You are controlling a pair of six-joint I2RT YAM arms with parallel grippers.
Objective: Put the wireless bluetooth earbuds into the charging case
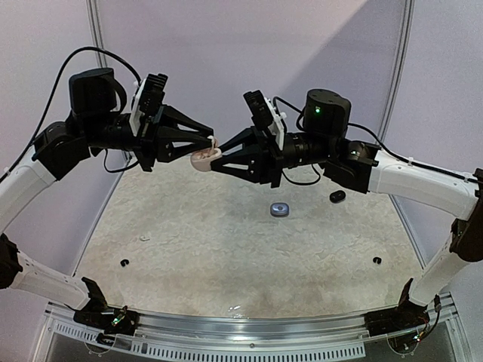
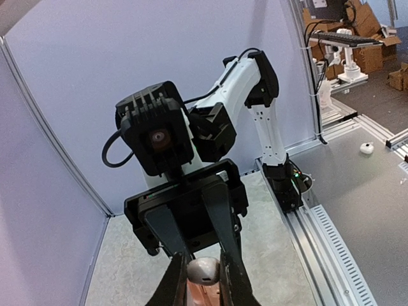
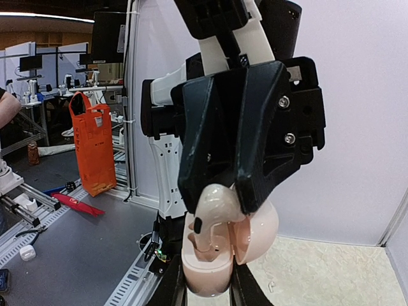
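Both grippers meet in mid air above the table. My right gripper (image 1: 217, 161) is shut on the base of a pale pink charging case (image 1: 204, 160) with its lid open; in the right wrist view the case (image 3: 207, 271) sits between my right gripper's (image 3: 213, 290) fingers, lid (image 3: 260, 229) to the right. My left gripper (image 1: 214, 143) is shut on a glossy white earbud (image 3: 215, 203) whose stem reaches down into the case's socket. In the left wrist view the earbud (image 2: 204, 271) shows pinched in my left gripper (image 2: 204, 275).
On the table lie a grey-blue case (image 1: 280, 210), a black case (image 1: 337, 197), small black buds at the left (image 1: 124, 263) and right (image 1: 376, 260), and a tiny white bud (image 1: 143, 237). White walls stand behind and on both sides.
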